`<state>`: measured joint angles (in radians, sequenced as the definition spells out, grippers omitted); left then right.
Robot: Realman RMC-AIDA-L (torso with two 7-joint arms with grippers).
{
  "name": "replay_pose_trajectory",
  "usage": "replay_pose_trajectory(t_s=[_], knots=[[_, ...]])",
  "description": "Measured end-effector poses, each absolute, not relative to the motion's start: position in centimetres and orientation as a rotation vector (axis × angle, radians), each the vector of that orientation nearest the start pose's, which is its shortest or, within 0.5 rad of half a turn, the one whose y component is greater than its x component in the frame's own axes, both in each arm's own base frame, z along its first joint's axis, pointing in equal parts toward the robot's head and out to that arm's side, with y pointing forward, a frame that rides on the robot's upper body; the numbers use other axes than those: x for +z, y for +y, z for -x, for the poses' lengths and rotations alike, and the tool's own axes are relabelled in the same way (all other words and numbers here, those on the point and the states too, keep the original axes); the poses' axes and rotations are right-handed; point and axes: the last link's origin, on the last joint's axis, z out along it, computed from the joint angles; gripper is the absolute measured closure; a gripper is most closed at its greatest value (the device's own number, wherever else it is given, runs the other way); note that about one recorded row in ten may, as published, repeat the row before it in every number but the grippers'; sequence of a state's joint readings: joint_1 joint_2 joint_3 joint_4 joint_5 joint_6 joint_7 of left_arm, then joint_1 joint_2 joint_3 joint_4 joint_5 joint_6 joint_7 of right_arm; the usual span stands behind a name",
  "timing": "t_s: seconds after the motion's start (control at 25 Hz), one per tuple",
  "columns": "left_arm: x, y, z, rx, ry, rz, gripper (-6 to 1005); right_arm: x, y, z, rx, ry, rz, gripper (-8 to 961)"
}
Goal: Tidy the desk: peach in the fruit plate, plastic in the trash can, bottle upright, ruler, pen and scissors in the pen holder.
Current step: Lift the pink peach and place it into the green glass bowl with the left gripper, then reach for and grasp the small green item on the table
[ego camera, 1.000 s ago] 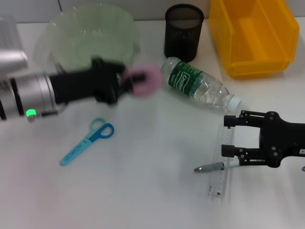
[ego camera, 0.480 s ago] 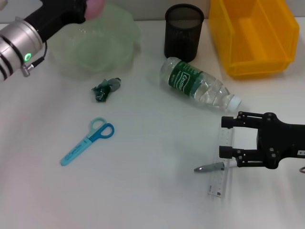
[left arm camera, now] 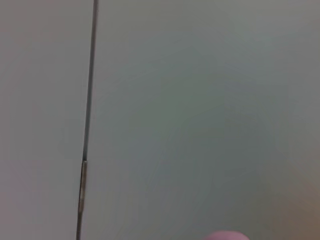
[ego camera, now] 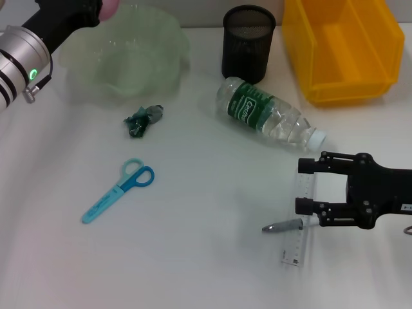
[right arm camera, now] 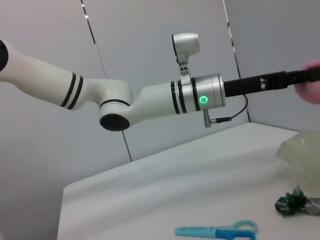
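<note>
Your left end effector [ego camera: 96,9] is clenched on the matte pink round peach [ego camera: 111,6], raised over the far-left rim of the translucent pale green scalloped fruit plate [ego camera: 125,55]. Your right end effector [ego camera: 304,185] hangs released above the transparent plastic ruler [ego camera: 297,238] on the white surface [ego camera: 206,212].

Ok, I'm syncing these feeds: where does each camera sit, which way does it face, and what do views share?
Head view: high, looking down at the desk; left arm at the fruit plate, right gripper over the ruler.
Left wrist view: faces a blank wall; only the peach shows.
Right wrist view: low, looks across the desk at the left arm.
Shared by head and right wrist: scissors, plastic, peach.
</note>
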<state>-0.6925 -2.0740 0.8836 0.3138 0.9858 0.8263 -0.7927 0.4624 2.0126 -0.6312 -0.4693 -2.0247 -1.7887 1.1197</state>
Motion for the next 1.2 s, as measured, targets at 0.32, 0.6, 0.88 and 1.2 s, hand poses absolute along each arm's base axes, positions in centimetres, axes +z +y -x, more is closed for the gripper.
replay_pose_trajectory(t_s=[0.32,0.6,0.88,1.2], knots=[[0.7,43.8,25.6,-0.751,-0.616,1.898,561,0.1,27.4,-28.5,0.896,0.476,2.847,185],[0.6,43.7,25.3,-0.778,-0.619,1.903,400,0.1,27.4,-28.5,0.895,0.472,2.848,185],[0.7,42.0,24.2,-0.937,-0.598,1.99,264,0.1,27.3,-28.5,0.892,0.475,2.85,186],[-0.3,38.6,23.3,-0.979,-0.527,2.221,184,0.2,27.3,-28.6,0.888,0.458,2.844,186]])
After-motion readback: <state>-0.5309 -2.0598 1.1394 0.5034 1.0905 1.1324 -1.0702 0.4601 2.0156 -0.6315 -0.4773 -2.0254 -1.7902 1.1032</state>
